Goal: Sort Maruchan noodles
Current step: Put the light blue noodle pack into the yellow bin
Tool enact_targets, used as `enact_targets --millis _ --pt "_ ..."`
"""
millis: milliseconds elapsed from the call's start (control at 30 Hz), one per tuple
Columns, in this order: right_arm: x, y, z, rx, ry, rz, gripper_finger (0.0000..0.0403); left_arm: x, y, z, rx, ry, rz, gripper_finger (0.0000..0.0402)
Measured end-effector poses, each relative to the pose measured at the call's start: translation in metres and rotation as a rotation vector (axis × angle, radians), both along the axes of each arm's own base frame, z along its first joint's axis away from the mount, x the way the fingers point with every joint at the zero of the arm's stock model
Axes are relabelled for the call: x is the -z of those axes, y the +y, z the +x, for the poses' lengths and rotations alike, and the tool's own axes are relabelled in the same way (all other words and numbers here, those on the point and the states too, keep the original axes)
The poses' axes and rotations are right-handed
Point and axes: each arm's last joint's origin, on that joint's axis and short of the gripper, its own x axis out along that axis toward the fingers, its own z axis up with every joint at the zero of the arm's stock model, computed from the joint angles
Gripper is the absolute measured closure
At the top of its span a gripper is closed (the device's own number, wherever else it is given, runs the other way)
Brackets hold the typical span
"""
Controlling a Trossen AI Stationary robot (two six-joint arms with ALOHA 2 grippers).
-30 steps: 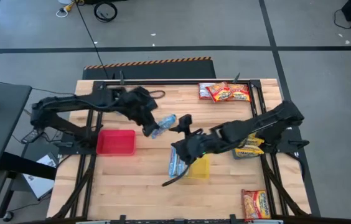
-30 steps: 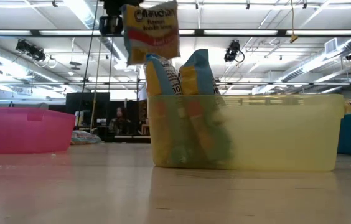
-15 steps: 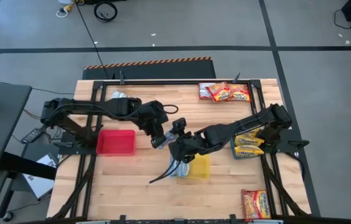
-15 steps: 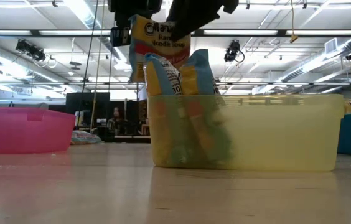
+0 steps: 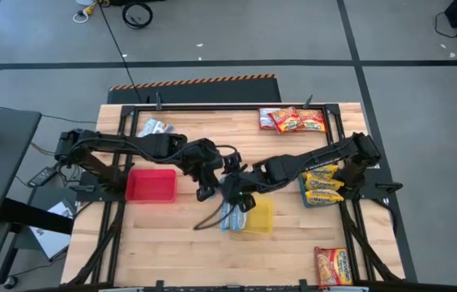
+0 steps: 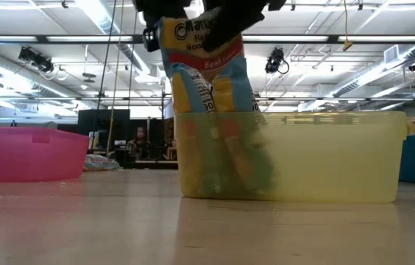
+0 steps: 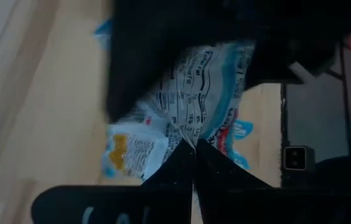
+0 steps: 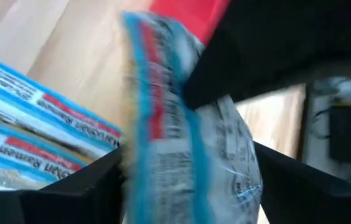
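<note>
Left tool (image 5: 210, 180) clamped on blue-and-white Maruchan packet (image 6: 206, 59), held above left end of yellow bin (image 6: 355, 165) mid-worktop (image 5: 172, 235). Right tool (image 5: 241, 195) spread wide, flanking same packet. Two blue-and-white packets stand inside bin. Red bin (image 5: 151, 185) beside.

arms (image 5: 131, 146): two, black, jointed | black cable loops | dark claws

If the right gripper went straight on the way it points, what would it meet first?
Most likely the blue-and-white noodle packet pinched by the left gripper: it sits right between the right gripper's open fingers, though depth is unclear.
</note>
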Motion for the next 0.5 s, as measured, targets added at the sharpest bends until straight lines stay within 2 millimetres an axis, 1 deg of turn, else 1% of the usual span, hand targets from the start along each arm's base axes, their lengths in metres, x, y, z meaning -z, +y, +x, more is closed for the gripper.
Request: enact_targets --millis 100,200,400,500 --pt "0.001 -0.005 -0.001 0.051 0.012 0.028 0.0117 -0.001 -0.002 0.001 0.027 -0.028 0.041 0.0393" --pt "0.002 -0.007 -0.002 0.076 0.017 0.041 0.0140 -0.003 -0.002 0.002 0.027 -0.045 0.047 0.0383" --pt "0.002 -0.006 -0.002 0.102 0.011 0.079 0.0218 -0.004 0.000 0.001 0.030 -0.051 0.032 0.0346" --pt "0.002 -0.002 -0.002 0.122 -0.006 0.110 0.0250 -0.013 0.007 -0.006 0.031 -0.073 0.006 0.0313"
